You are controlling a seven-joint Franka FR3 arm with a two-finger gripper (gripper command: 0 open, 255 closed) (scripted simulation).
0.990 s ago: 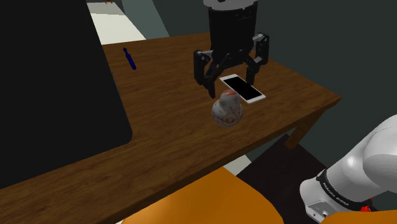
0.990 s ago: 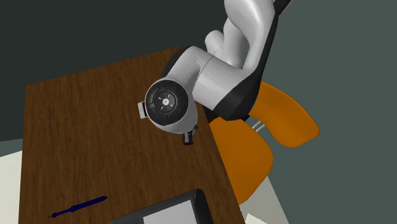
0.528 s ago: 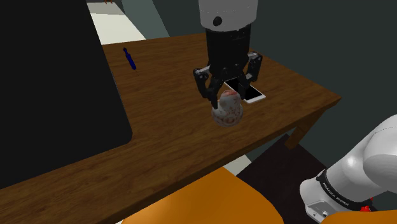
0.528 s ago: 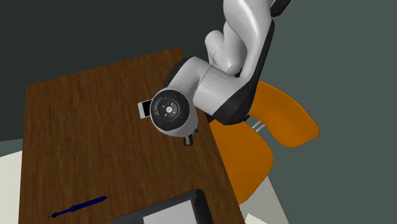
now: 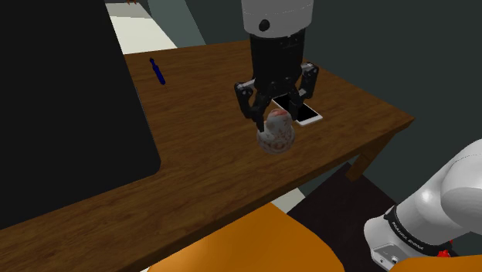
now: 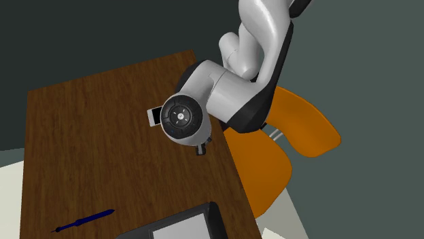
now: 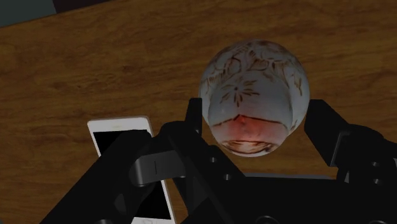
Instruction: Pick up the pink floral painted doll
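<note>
**Lowered over the doll, not yet clamped**

At the shoulder view's left, nothing different: same blue pen [image 5: 157,72] lying far up the wooden table [image 5: 193,162], well apart from the work.

Toward the middle, the real change. Hung higher a second ago with fingers spread wide. Has since come down and brought the black gripper [image 5: 276,120] in around the narrow top of the floral painted doll [image 5: 276,141], pale with reddish-brown flower lines. Then stopped, with no visible shift over the last half second.

Seen through the wrist view: gripper [image 7: 256,116] parted, flanking the doll [image 7: 254,89] closely on both sides. Too close to call contact on either side, so judged as straddling rather than squeezing. Found standing on the table near its front edge, just beside a white-framed smartphone [image 5: 310,116] on the shoulder view's right, itself unmoved.

Points to a finished approach, with closing and lifting left to do. Calls for a firm, centred squeeze, given the rounded and probably slippery shape.
</note>
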